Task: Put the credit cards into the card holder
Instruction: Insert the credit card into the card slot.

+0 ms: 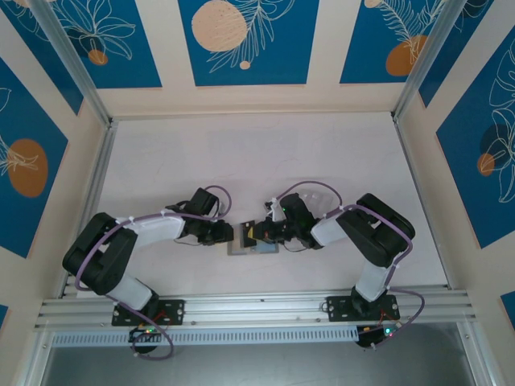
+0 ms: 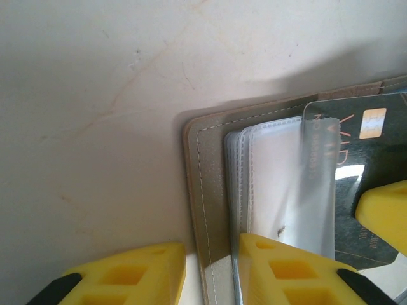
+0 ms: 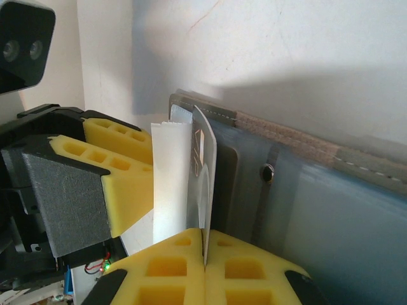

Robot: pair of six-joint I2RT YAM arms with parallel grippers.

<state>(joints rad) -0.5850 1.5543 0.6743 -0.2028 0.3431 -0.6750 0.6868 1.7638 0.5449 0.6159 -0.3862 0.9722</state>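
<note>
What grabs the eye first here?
The right gripper pinches a dark credit card edge-on at the clear sleeves of the open card holder, which lies toward the near edge of the table. Opposite, the left gripper straddles the holder's edge, with its yellow fingers apart.

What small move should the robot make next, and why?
Probably the right gripper should push its pinched card further into the clear sleeve of the card holder: the card seems only partly under the sleeve, most of it outside.

Both arms bend inward, wrists facing. The left gripper holds its jaws apart; the right gripper pinches a credit card between its jaws.
</note>
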